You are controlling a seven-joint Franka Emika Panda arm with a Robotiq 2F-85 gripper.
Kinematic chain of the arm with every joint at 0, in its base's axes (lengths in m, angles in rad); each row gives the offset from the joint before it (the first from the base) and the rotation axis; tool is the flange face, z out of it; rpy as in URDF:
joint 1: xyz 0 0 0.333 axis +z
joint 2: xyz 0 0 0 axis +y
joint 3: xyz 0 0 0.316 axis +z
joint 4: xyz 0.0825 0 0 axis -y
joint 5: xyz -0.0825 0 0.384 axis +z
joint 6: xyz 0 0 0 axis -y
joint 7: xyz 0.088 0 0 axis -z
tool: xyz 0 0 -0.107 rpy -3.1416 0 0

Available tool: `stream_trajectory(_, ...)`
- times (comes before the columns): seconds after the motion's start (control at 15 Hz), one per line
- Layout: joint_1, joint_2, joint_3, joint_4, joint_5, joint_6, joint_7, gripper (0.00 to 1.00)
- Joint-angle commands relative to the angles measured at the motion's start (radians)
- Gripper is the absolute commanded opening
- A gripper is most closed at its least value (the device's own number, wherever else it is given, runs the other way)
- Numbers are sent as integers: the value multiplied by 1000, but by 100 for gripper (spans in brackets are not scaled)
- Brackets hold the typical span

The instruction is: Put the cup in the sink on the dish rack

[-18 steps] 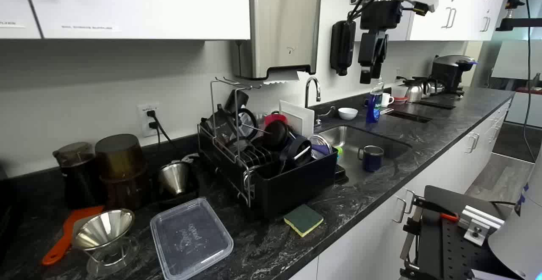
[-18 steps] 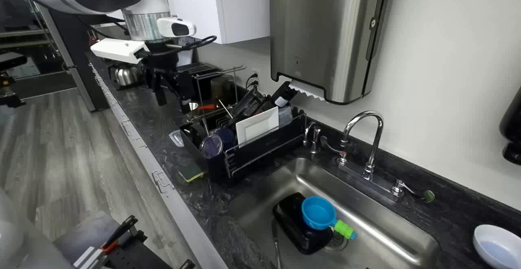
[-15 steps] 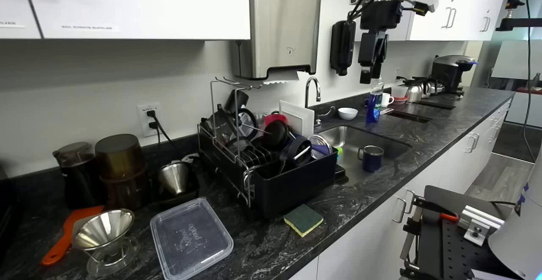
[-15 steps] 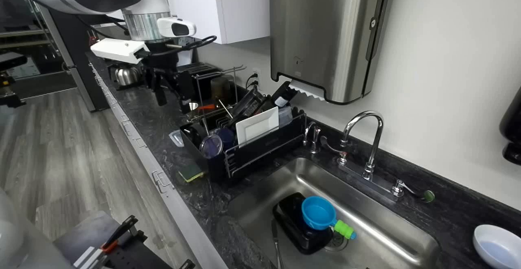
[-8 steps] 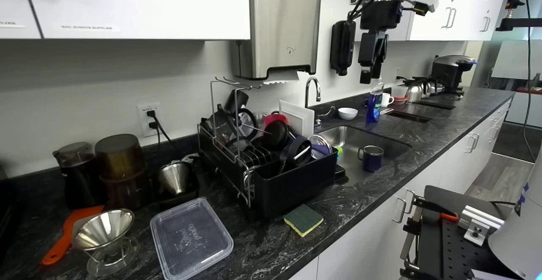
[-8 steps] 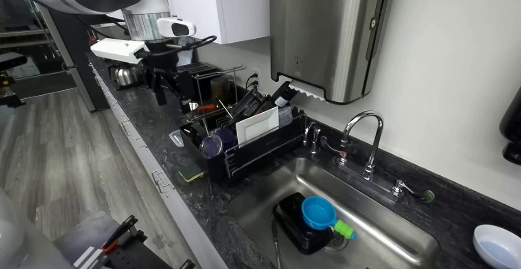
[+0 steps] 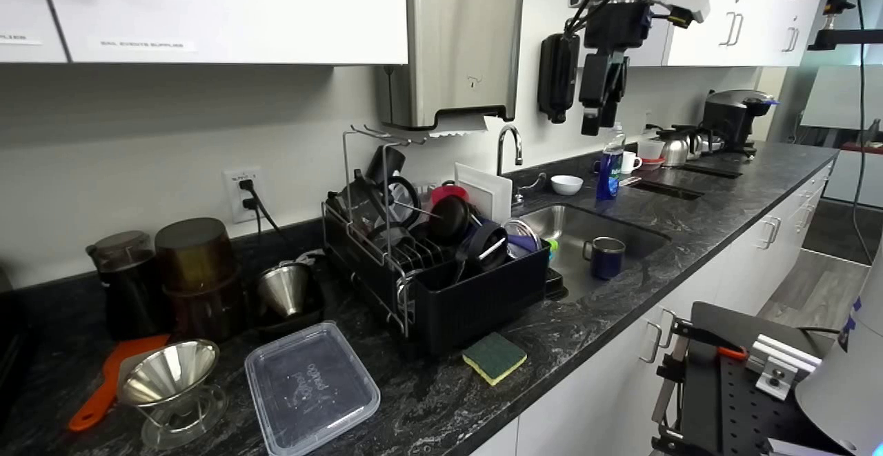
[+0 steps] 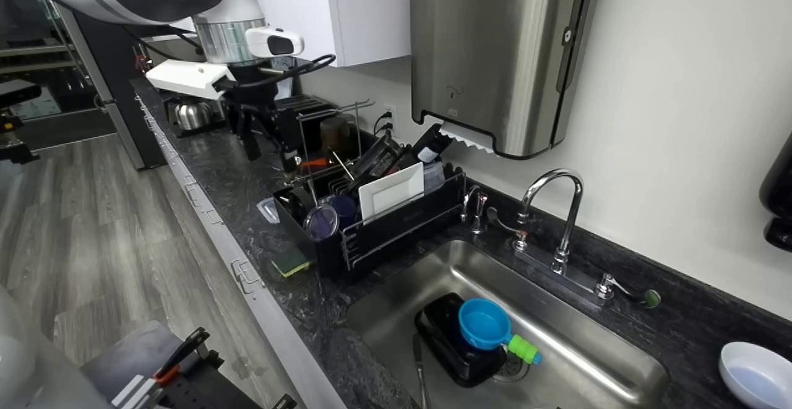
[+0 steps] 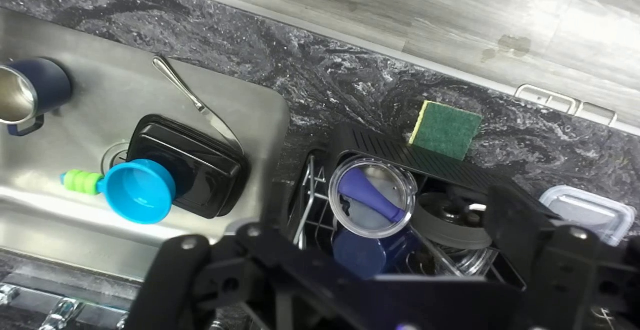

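Observation:
The cup is a dark blue mug with a steel rim and a handle. It stands upright in the steel sink in an exterior view point(image 7: 608, 259), and it lies at the far left of the wrist view point(image 9: 51, 84). The sink point(image 8: 588, 359) holds it. The black dish rack point(image 7: 476, 311) is full of dishes; it also shows in an exterior view point(image 8: 405, 226) and in the wrist view point(image 9: 415, 156). My gripper point(image 8: 271, 160) is open and empty, high above the counter. In the wrist view its spread fingers point(image 9: 388, 202) are over the rack.
A black tray point(image 9: 200, 158), a blue scoop point(image 9: 140, 190) and a knife point(image 9: 192, 98) lie in the sink. A faucet point(image 8: 572, 211) and a paper towel dispenser point(image 8: 489, 56) are beside it. A sponge point(image 7: 494, 357) and a plastic lid point(image 7: 310, 387) lie on the counter.
My gripper has shifted slightly, right and a little down in an exterior view and slightly left in an exterior view. The mug, the rack and the other things have not moved.

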Motion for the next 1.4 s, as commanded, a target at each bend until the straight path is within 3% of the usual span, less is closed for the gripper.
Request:
stream_trajectory(0.0, -24, 64, -48, 13, -14, 71, -59, 100)
stream_trajectory(0.93, -197, 382, -240, 106, -95, 242, -150, 100)
stream_trajectory(1.0, -211, 417, -249, 117, -108, 262, -135, 100)
stream_trajectory(1.07, -203, 354, -241, 79, -91, 246, -135, 100)
stream_trajectory(1.33, -215, 416, -247, 111, -97, 264, -134, 100)
